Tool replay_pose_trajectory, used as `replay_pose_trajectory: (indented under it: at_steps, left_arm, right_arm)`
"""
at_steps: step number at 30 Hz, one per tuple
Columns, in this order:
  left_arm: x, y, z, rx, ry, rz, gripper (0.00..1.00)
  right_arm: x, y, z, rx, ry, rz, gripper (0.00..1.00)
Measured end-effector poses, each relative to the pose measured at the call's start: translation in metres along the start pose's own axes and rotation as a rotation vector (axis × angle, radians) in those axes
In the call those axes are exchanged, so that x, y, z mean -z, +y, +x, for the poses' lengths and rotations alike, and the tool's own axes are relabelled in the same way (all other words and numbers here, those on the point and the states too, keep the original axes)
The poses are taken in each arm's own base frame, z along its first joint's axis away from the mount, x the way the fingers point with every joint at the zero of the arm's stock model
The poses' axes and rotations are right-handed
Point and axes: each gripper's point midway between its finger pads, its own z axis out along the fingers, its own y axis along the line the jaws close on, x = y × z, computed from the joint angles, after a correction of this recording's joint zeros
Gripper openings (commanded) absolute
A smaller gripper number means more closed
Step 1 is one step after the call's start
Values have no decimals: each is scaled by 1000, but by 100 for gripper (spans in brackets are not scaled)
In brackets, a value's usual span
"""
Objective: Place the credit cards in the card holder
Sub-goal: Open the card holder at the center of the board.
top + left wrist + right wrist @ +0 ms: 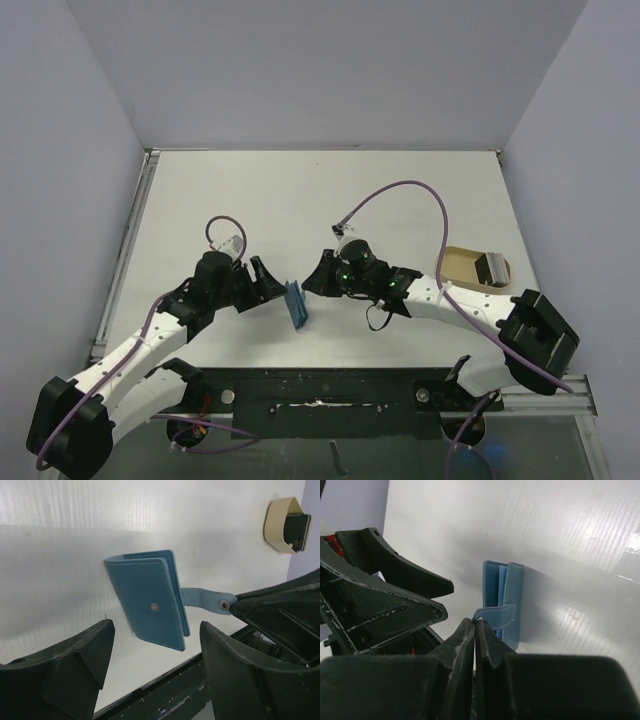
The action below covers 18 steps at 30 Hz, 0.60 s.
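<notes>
Overhead, plus opposed close-ups of card holder (145,600)

Matt, stitched leather-look card holder (145,600), shiny metal snap (154,608), glossy ribbed white table (60,555)

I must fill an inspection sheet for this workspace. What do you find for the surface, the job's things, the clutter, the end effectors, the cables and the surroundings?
Surface: white table, glossy, with light reflections.
Job's things: teal card holder folded shut, upright on edge between the arms, its snap tab extended sideways; dark cards in a tan tray at the right.
Clutter: nothing seen.
End effectors: left end effector open, beside the card holder, not touching it; right end effector shut on the snap tab.
Cables: purple cable arching over the right arm; smaller loop at the left wrist.
Surroundings: pale walls on three sides.
</notes>
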Motion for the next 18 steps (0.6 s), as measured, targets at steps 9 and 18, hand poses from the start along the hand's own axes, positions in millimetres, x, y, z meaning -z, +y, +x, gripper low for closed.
replay_pose_trajectory:
  at_steps: [9, 18]
  left_arm:
    - [8, -16, 5, -10, 12, 100, 69]
    - [-3, 4, 13, 2, 43, 26, 66]
  right_arm:
    - [-3, 12, -1, -29, 2, -56, 0]
    - [-5, -3, -3, -35, -10, 23, 0]
